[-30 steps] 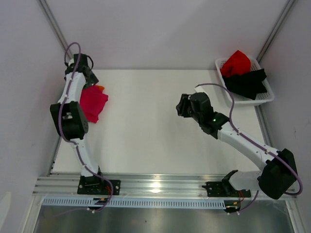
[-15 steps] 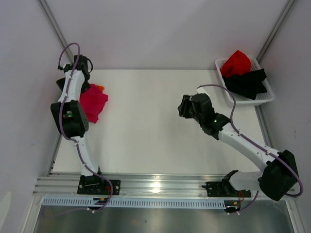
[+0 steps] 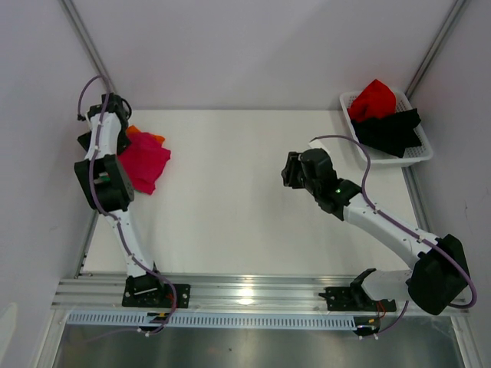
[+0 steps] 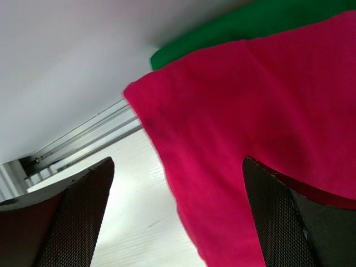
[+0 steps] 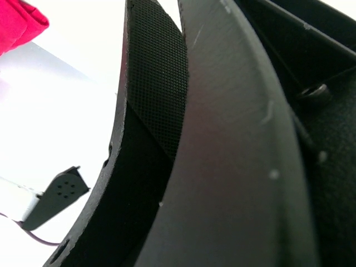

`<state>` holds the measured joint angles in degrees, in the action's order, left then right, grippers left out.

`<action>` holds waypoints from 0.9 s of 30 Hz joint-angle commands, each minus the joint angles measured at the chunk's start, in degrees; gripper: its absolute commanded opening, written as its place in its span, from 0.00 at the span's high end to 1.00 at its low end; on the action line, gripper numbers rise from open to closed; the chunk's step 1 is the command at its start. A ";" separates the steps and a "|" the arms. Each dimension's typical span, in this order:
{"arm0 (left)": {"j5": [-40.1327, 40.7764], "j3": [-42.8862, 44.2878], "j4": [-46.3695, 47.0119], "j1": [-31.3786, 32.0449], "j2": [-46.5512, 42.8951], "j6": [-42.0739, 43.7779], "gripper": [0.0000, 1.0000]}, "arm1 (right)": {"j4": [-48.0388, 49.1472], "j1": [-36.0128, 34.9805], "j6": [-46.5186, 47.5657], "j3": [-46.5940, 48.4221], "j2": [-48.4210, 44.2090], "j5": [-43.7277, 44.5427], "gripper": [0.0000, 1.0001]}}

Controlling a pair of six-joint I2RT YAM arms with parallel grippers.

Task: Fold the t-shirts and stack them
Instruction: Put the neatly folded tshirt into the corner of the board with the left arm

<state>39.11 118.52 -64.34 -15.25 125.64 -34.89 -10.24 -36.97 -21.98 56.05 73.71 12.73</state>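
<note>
A folded magenta t-shirt (image 3: pixel 146 162) lies at the table's left edge on a stack, with an orange one (image 3: pixel 147 136) peeking out behind it. In the left wrist view the magenta cloth (image 4: pixel 261 128) covers a green t-shirt (image 4: pixel 250 22). My left gripper (image 3: pixel 113 121) hovers at the stack's left edge; its jaws (image 4: pixel 178 167) stand wide open over the magenta edge, holding nothing. My right gripper (image 3: pixel 290 169) hangs above mid-table, well apart from the shirts. Its wrist view is largely filled by its own two fingers (image 5: pixel 156 72), so the gap is hidden.
A white lattice basket (image 3: pixel 418 157) stands at the back right corner and holds a red t-shirt (image 3: pixel 374 98) and a black one (image 3: pixel 391 129). Grey walls close in on the left, back and right. An aluminium rail (image 3: pixel 245 290) runs along the near edge.
My left gripper has swung left off the stack, uncovering more of the orange shirt. The right arm has barely shifted.
</note>
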 commanded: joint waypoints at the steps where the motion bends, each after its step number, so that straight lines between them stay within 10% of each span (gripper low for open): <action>1: -5.88 4.25 0.00 -0.92 4.34 1.76 0.02 | -1.18 0.32 1.41 0.28 -1.64 1.42 0.59; 27: -17.05 4.27 -3.34 -0.14 9.88 1.50 0.03 | -6.90 0.41 2.55 -0.42 -7.44 5.28 0.59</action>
<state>28.27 125.64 -66.15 -16.99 135.83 -32.45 -16.19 -36.84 -20.69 56.01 67.96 16.03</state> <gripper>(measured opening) 0.965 0.412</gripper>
